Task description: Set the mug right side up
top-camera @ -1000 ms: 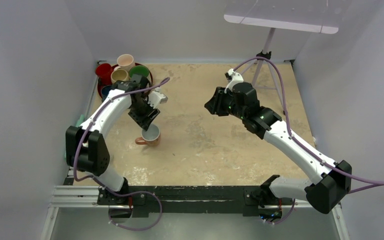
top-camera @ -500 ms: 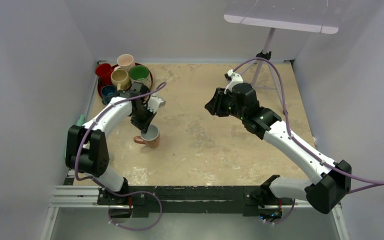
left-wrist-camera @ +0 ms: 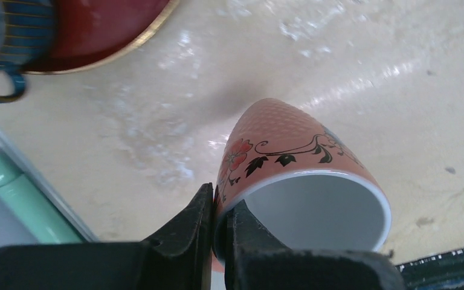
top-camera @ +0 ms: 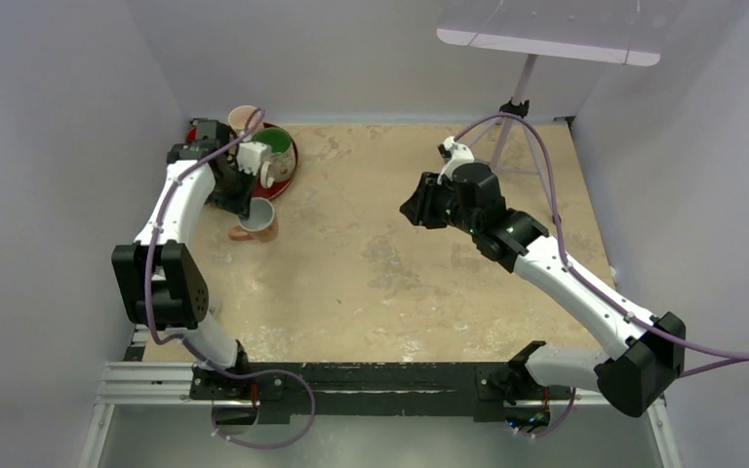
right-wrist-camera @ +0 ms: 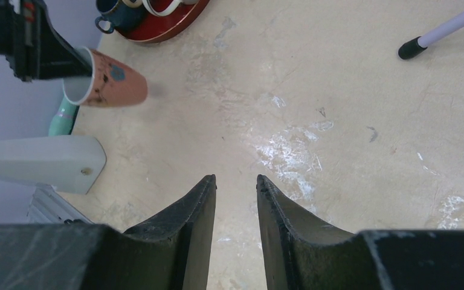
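Jaws of left gripper (left-wrist-camera: 220,204) pinch the pink mug (left-wrist-camera: 290,142) by its rim, one finger inside. I see right gripper (right-wrist-camera: 234,181) empty, jaws slightly apart, above the table (right-wrist-camera: 338,90).

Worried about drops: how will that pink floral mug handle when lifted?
The mug looks glossy, so it may slip from the rim pinch of the left end effector. Probably rigid, chippable ceramic. Round-walled, it could roll if laid sideways.

Six mugs (top-camera: 256,222), one tray (left-wrist-camera: 96,30), two hands (left-wrist-camera: 219,226) (right-wrist-camera: 235,199)
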{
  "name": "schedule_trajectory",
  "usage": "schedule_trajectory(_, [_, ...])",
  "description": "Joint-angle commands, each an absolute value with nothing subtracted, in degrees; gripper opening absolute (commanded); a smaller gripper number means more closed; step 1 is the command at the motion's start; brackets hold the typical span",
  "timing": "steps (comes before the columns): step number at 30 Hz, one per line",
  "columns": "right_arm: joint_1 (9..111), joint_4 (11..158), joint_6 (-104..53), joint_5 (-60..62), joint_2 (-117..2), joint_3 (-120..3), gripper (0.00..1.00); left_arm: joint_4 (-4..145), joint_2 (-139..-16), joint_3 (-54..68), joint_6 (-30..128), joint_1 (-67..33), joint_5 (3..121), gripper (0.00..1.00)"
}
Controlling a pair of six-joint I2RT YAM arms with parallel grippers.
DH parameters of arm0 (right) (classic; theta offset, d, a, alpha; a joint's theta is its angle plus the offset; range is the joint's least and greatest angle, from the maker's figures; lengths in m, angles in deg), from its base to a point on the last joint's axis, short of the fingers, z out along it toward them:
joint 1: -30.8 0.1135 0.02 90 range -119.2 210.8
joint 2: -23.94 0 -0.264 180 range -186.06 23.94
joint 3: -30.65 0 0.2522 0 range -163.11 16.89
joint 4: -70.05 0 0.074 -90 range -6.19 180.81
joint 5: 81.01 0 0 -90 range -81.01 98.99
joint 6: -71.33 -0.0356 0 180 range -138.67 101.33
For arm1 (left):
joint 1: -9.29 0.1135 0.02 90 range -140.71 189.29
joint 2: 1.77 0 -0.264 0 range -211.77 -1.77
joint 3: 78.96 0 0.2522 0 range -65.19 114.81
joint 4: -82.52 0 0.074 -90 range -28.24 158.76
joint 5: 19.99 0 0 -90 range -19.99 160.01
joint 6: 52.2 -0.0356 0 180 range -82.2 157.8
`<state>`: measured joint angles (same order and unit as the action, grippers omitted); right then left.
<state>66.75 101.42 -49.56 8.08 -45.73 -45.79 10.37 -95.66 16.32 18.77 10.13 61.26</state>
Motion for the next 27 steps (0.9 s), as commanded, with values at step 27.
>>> schedule_trajectory(27, [66.69,101.65,-50.3,12.59,-42.0,-44.63,0.36,9.48,-125.42,56.35,23.72,16.63,69.8,0.0])
